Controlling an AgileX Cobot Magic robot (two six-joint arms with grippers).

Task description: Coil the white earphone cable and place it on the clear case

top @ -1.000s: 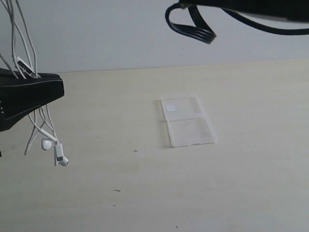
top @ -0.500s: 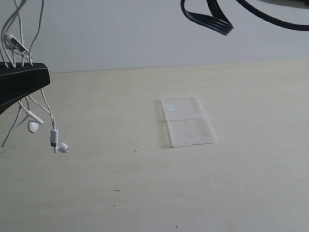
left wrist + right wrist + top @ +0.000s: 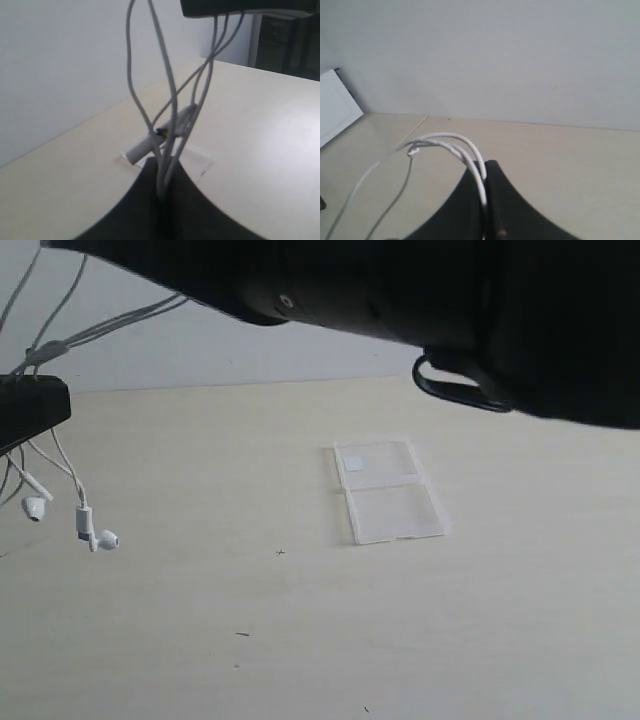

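The white earphone cable (image 3: 60, 345) runs in several strands up from my left gripper (image 3: 30, 410) at the far left to the dark right arm (image 3: 400, 300) overhead. Two earbuds (image 3: 35, 508) and the inline remote (image 3: 84, 523) dangle below the left gripper, above the table. In the left wrist view the left gripper (image 3: 162, 165) is shut on a bundle of the cable's strands (image 3: 167, 100). The right gripper (image 3: 485, 167) is shut on a loop of the cable (image 3: 462, 145). The clear case (image 3: 388, 490) lies flat and open mid-table, with nothing on it.
A black cable loop (image 3: 455, 390) hangs off the right arm above the case's far side. A white box (image 3: 335, 107) stands by the wall in the right wrist view. Dark furniture (image 3: 287, 45) stands beyond the table's edge.
My left gripper has drawn back to the left, taking the dangling earbuds with it. The right arm has swung in across the top of the exterior view and now fills it.
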